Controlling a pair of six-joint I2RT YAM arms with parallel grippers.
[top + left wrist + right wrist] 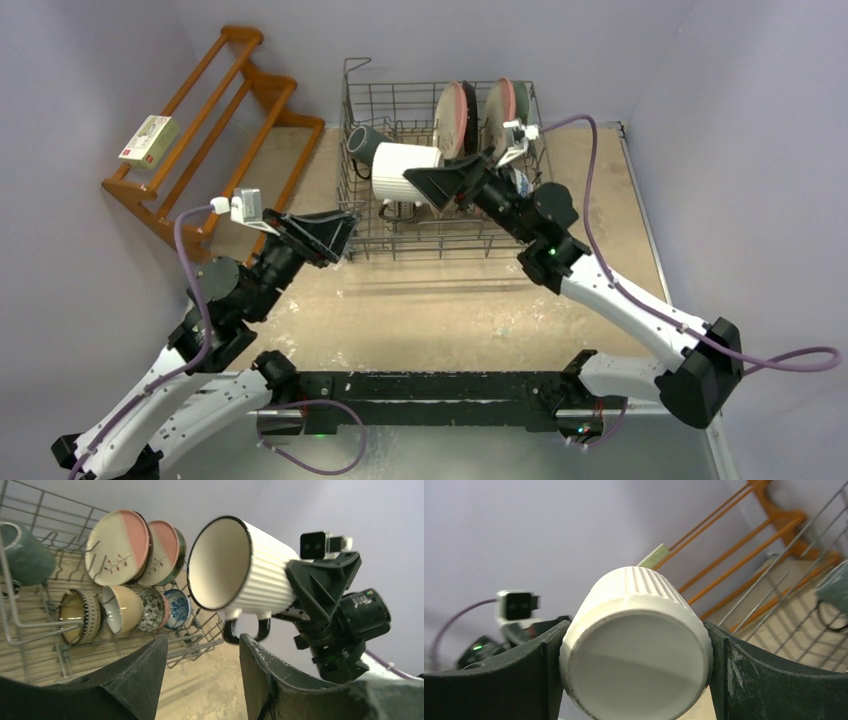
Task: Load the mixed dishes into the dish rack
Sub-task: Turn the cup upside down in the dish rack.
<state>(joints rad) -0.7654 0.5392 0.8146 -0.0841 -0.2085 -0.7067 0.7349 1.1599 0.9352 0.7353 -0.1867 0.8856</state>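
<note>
- Grips the white mug (405, 170) in the right gripper (418, 178), with fingers (536, 680) pressed on opposite sides of the ribbed wall, close to the base.
- Holds that mug on its side in the air over the dish rack (440, 246), toward the rack's 8 o'clock part in the top view. Mouth faces 9 o'clock and the black handle hangs underneath.
- Shows the left gripper (345, 238) with jaws apart and nothing between them, just outside the rack's 8 o'clock corner and aimed at the mug's mouth.
- Places the dark teal mug (365, 143) inside the rack at about 10 o'clock, lying on its side beyond the white mug.
- Stands two pink-and-white plates (117, 547) on edge among the tines at 12 to 1 o'clock in the top view. A green plate (181, 547) peeks out behind the second of them.
- Lines up four small bowls (120, 609) on edge in the row nearer than the plates: one banded, one beige, one floral, one blue-patterned.
- Sets the wooden shelf (215, 130) at 10 o'clock on the table (430, 310), just beside the rack, with a small box (148, 140) resting on its rails.
</note>
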